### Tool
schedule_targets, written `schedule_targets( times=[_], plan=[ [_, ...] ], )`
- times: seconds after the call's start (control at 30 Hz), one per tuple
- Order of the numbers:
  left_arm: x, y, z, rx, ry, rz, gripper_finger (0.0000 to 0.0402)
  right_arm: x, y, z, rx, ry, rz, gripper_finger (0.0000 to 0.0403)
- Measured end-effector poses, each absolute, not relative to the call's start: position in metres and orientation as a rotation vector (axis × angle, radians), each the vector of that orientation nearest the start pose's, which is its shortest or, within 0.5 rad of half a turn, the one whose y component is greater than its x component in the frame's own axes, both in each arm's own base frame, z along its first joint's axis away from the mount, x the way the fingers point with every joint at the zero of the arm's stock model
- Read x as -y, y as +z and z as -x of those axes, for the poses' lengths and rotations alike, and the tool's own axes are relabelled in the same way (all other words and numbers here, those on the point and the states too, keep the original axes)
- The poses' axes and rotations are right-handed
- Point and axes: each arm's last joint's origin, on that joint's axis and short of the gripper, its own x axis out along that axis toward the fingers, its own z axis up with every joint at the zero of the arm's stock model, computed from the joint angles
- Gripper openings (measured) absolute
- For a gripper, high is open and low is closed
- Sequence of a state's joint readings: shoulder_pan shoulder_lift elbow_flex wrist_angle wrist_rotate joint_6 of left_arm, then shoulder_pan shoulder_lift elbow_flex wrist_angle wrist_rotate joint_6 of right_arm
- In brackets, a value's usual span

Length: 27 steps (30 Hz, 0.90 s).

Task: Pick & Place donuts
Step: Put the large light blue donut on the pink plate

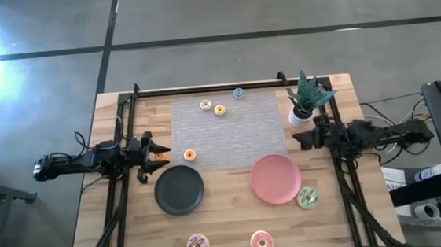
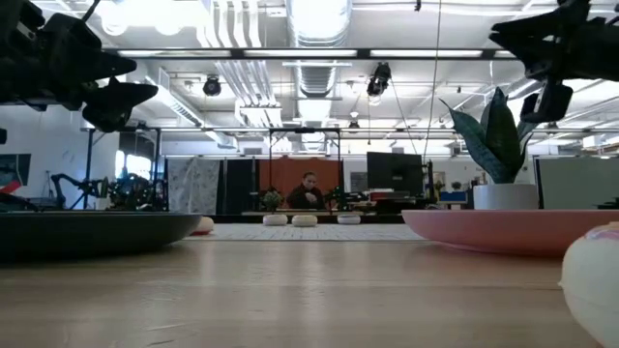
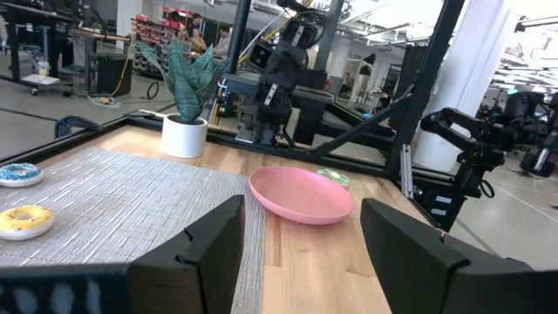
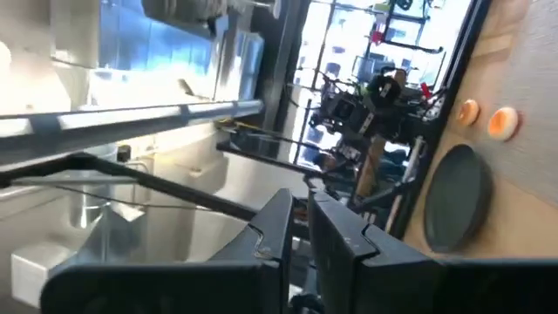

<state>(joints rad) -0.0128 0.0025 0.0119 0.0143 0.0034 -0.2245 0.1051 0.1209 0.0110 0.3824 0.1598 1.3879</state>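
Three larger donuts lie flat near the table's near edge: pink-white sprinkled (image 1: 198, 245), purple with dark stripes and green (image 1: 307, 198), the green one beside the pink plate (image 1: 275, 178). Tiny donuts lie on the grey mat (image 1: 229, 131): orange-red (image 1: 190, 153), two yellow (image 1: 205, 104) (image 1: 219, 109) and blue (image 1: 238, 93). My left gripper (image 1: 156, 154) (image 3: 301, 253) is open, held above the table's left side, just left of the orange-red donut. My right gripper (image 1: 301, 139) (image 4: 305, 231) is shut and empty, above the right side near the plant.
A dark plate (image 1: 179, 190) sits on the table in front of my left gripper. A potted plant (image 1: 305, 101) stands at the mat's far right corner. A black frame rail (image 1: 225, 86) runs along the far edge. A person sits far behind the table.
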Motion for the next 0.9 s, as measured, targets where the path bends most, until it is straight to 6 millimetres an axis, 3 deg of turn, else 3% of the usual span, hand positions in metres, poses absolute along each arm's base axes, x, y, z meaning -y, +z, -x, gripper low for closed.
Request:
schedule_targets(
  times=[0.1,0.23,0.33,0.5,0.63,0.9],
  plan=[
    [0.001,0.169,-0.097,0.022,-0.019,0.225,0.0204,-0.011,0.194,-0.111,0.090,0.065,-1.467,0.0034],
    [0.001,0.169,-0.097,0.021,-0.019,0.225,0.0204,-0.023,0.202,-0.125,-0.414,-0.107,-1.415,0.0034],
    [0.001,0.169,-0.097,0.022,-0.019,0.225,0.0204,-0.031,0.214,-0.130,-0.788,-0.247,-1.296,0.0034],
    [0.001,0.169,-0.097,0.022,-0.019,0.225,0.0204,-0.044,0.246,-0.142,-1.127,-0.361,-1.068,0.0042],
    [0.001,0.169,-0.097,0.022,-0.019,0.225,0.0204,-0.060,0.249,-0.157,-1.338,-0.345,-0.946,0.0085],
    [0.001,0.169,-0.097,0.022,-0.019,0.225,0.0204,-0.100,0.219,-0.188,-1.587,-0.252,-0.712,0.0219]
  ],
)
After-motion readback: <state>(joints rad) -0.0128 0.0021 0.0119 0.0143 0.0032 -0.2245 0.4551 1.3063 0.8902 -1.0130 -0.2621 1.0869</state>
